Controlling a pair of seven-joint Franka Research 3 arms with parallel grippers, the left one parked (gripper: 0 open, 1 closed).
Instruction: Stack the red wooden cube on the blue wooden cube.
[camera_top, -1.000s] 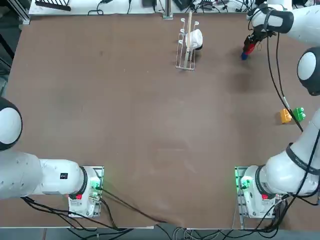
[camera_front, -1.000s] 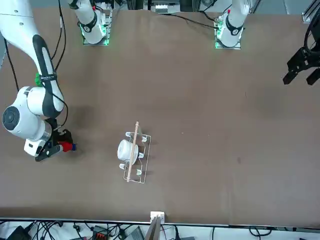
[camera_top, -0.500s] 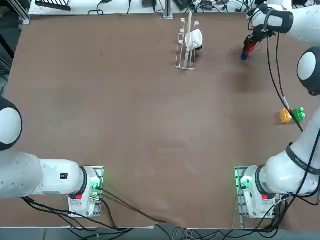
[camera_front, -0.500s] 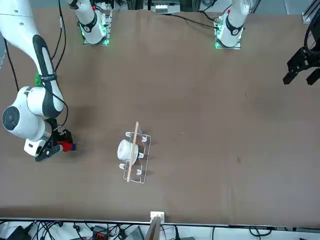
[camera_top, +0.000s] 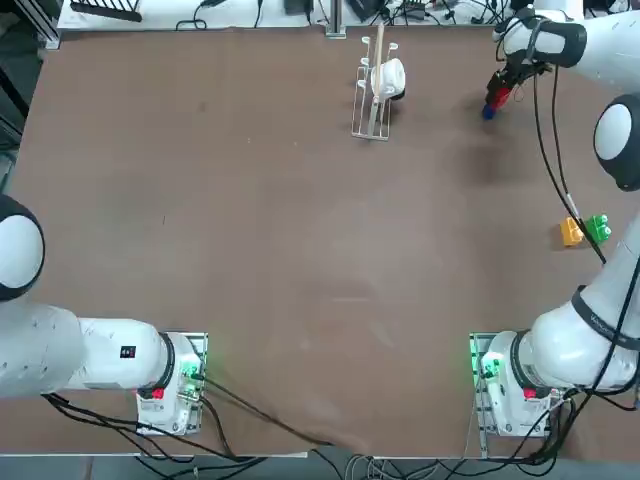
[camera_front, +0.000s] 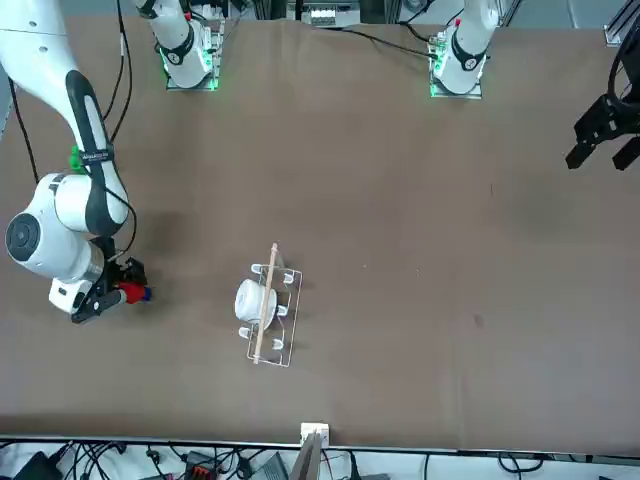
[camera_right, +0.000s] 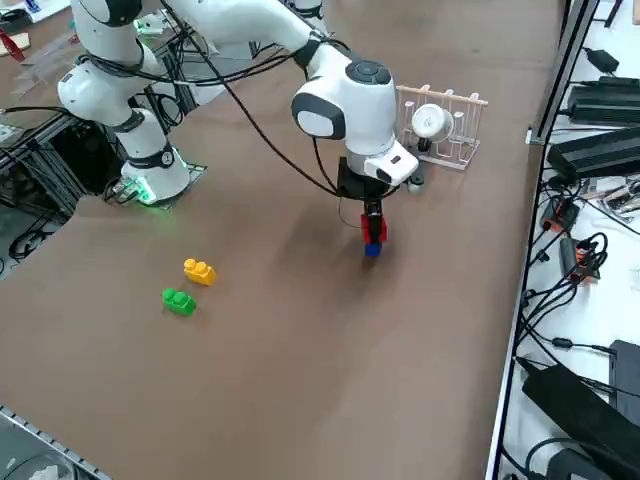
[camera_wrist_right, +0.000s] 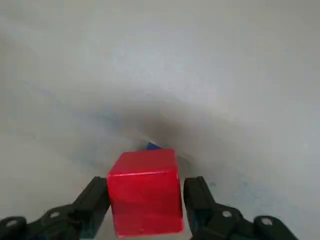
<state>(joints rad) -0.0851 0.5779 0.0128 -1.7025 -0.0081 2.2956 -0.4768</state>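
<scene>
Red wooden cube (camera_wrist_right: 145, 192) between right end effector (camera_wrist_right: 146, 202) fingers, blue wooden cube (camera_right: 372, 249) beneath.

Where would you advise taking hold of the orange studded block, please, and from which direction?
Grip the orange studded block across its two long flat side walls, coming straight down from above. Its studs face up and it lies flat on the table. The green studded block sits close beside it, so the fingers should close along the axis that keeps clear of it.
</scene>
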